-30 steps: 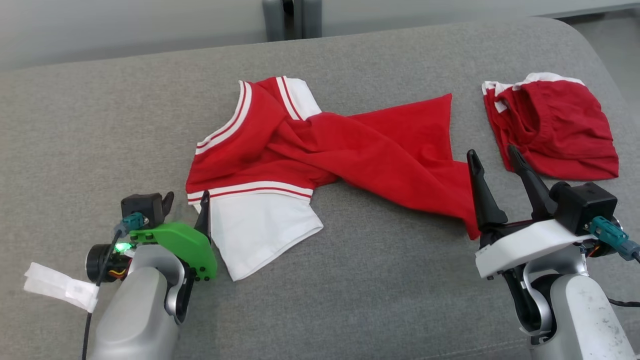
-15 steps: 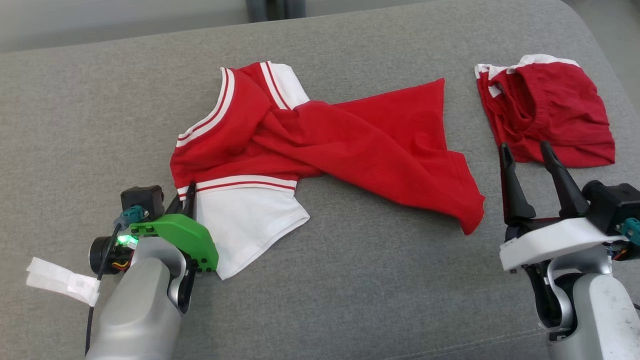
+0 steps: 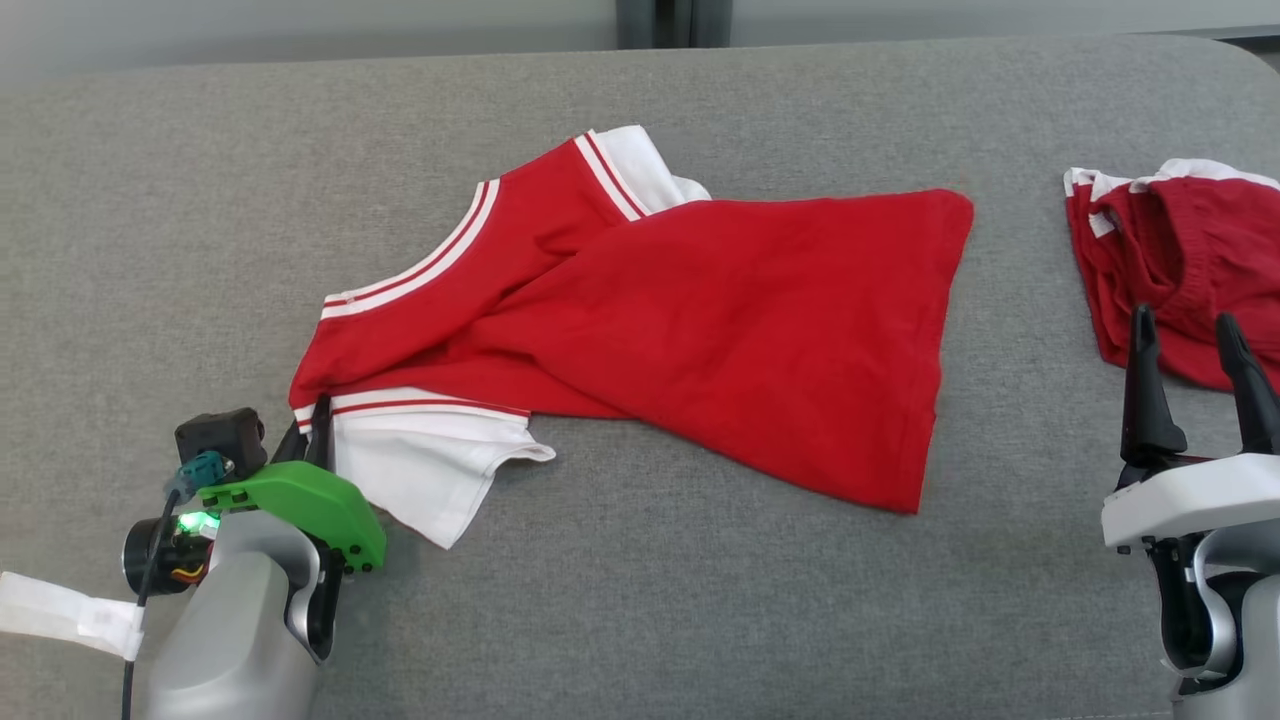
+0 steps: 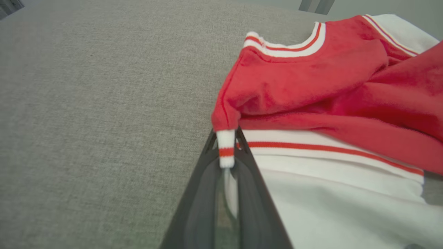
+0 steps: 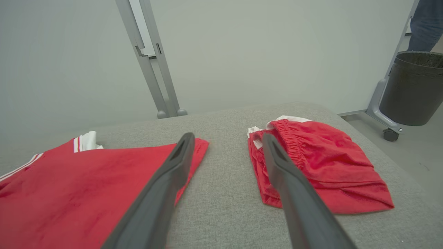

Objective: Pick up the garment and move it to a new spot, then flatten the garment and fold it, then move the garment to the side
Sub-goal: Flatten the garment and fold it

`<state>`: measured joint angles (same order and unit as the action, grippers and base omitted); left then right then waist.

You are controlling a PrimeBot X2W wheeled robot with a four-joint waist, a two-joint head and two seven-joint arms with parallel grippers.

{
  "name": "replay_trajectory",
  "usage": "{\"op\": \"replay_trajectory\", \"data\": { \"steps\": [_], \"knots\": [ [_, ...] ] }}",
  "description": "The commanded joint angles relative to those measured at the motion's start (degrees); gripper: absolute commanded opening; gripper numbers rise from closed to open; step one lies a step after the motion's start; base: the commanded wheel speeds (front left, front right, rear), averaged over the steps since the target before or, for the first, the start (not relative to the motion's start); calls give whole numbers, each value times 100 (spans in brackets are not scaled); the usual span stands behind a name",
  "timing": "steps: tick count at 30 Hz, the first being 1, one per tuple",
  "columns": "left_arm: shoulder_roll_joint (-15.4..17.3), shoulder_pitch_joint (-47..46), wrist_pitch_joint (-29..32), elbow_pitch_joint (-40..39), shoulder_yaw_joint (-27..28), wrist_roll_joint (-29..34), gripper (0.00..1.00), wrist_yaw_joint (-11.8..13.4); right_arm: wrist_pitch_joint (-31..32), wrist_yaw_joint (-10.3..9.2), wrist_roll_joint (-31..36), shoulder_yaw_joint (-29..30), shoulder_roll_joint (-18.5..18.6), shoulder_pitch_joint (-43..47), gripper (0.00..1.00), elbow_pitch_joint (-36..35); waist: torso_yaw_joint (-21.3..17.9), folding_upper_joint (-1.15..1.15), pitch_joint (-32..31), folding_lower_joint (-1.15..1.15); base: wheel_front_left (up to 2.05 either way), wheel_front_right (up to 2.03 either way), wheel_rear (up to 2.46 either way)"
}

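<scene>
Shirt (image 3: pixel 700 330) front and centre: a red T-shirt with white sleeves, lying across the middle of the grey upholstered cushion (image 3: pixel 640 620). Its red body spreads fairly flat toward the right of the head view, the hem running down the right side, while the neckline and shoulders are bunched and folded over at centre left. One white sleeve pokes out at the top, the other lies at lower left.

And there's the left tool (image 3: pixel 312 430), lower left of the head view, pinched tight on the shirt. The left wrist view shows its fingers clamped on a folded bit of the striped band (image 4: pixel 226 152), right where the red shoulder meets the white sleeve.

Over at the lower right, the right tool (image 3: pixel 1185 330) points up the frame, its two dark fingers spread apart with nothing between them. Their tips overlap the lower edge of a pair of red shorts (image 3: pixel 1180 260) crumpled at the right edge. Shorts and shirt lie apart, bare cushion between them.

In the right wrist view a black bin (image 5: pixel 412 90) stands on the floor at the upper right. A grey metal post (image 5: pixel 152 62) rises behind the cushion, and a person's leg in jeans (image 5: pixel 427 24) shows in the top right corner.
</scene>
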<state>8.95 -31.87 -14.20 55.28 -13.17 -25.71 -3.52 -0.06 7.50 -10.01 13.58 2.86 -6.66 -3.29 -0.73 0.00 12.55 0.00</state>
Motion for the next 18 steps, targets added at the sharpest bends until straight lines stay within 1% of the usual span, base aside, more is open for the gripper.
{"op": "replay_trajectory", "data": {
  "steps": [1, 2, 3, 4, 5, 11, 18],
  "knots": [
    [50, 96, -33, -32, 26, -85, 0, 46, 18, -3, 38, 39, 9, 54, 100, 34, 76, 0, -24, 0, 0, 0, 0],
    [51, 119, -39, -43, 30, -82, 0, 53, 29, -4, 64, 65, 9, 48, 100, 67, 92, 0, -32, 0, 0, 0, 0],
    [45, 138, -47, -64, 39, -92, 12, 63, 34, -4, 76, 78, 8, 35, 100, 94, 102, 0, -41, 0, 0, 0, 0],
    [21, 170, -62, -102, 52, -110, 44, 63, 52, -4, 87, 83, 8, 13, 100, 138, 114, 0, -56, 0, 0, 0, 0],
    [-3, 198, -61, -144, 56, -108, 100, 74, 59, -3, 104, 78, 8, -7, 100, 178, 126, 0, -73, 0, 0, 0, 0],
    [-131, 473, -99, -691, 129, -52, 100, 83, 205, -4, 223, -157, 9, -98, 100, 450, 224, 0, -209, 0, 0, 0, 0],
    [-270, 1239, -98, -2008, 397, 133, 100, 224, 557, -4, 181, -732, 109, -187, 100, 1054, 452, 0, -294, 0, 0, 0, 0]
  ]
}}
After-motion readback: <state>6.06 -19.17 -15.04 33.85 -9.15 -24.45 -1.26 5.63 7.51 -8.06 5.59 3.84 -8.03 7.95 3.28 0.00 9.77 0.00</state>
